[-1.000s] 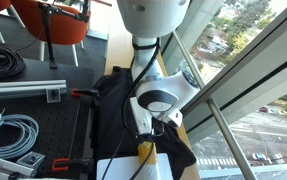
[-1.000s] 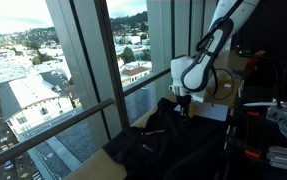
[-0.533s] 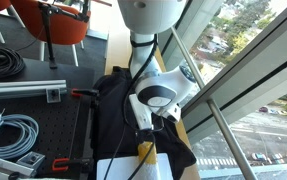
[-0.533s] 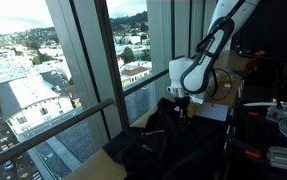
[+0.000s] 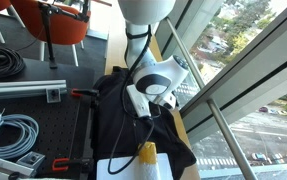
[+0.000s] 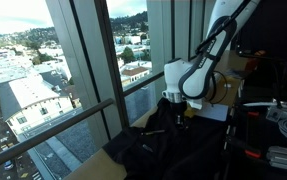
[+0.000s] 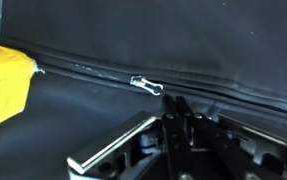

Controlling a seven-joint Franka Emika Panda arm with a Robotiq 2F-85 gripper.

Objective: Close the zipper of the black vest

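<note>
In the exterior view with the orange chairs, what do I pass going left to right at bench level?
grey coiled cable → red clamp handle → black vest → window frame. The arm overlaps the vest, so it is left out.

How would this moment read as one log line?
task: close zipper of black vest | gripper: at pull tab, tab most likely gripped | jaws: nearly closed

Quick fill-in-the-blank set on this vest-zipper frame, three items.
1. The vest lying below the arm is ___ in colour.
2. In the wrist view, the pull tab on the zipper looks ___.
3. The object at that view's left edge is ___.
Missing words: black; silvery; yellow.
</note>
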